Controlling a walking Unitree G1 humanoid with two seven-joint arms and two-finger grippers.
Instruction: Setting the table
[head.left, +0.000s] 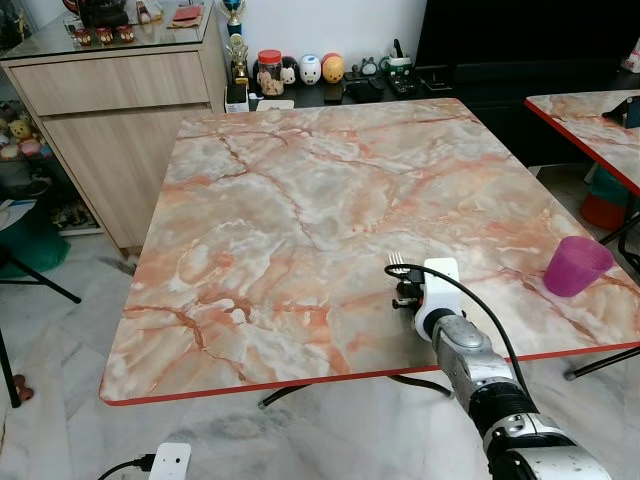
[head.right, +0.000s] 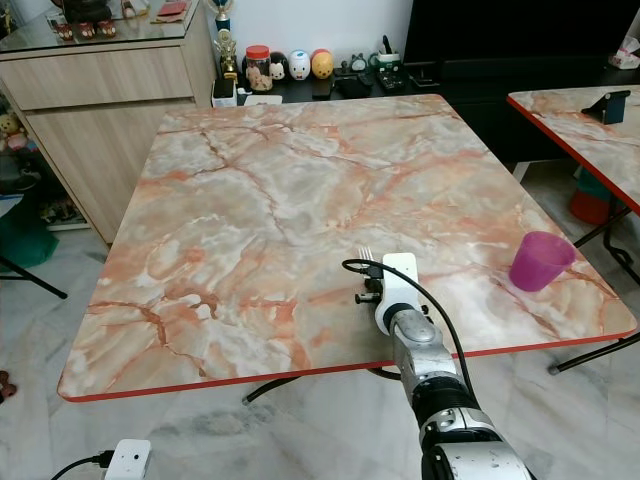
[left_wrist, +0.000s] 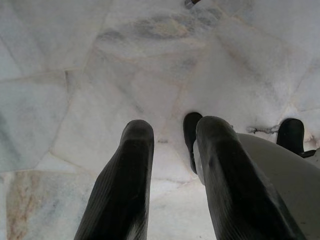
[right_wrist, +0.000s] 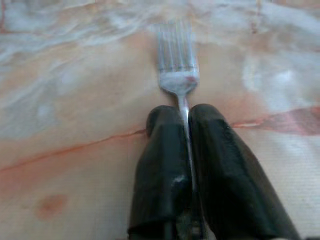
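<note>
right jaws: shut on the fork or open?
Shut on the fork. In the right wrist view the right gripper pinches the fork's neck between both fingers, tines pointing out over the marble table.

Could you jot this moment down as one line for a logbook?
right gripper: shut on fork, over table | left gripper: idle, open | purple cup: upright

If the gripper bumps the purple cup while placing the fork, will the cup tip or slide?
The purple cup looks like thin plastic, probably light, so it may slide easily on the smooth table. It narrows toward its base, so a high push might tip it. It stands near the edge.
</note>
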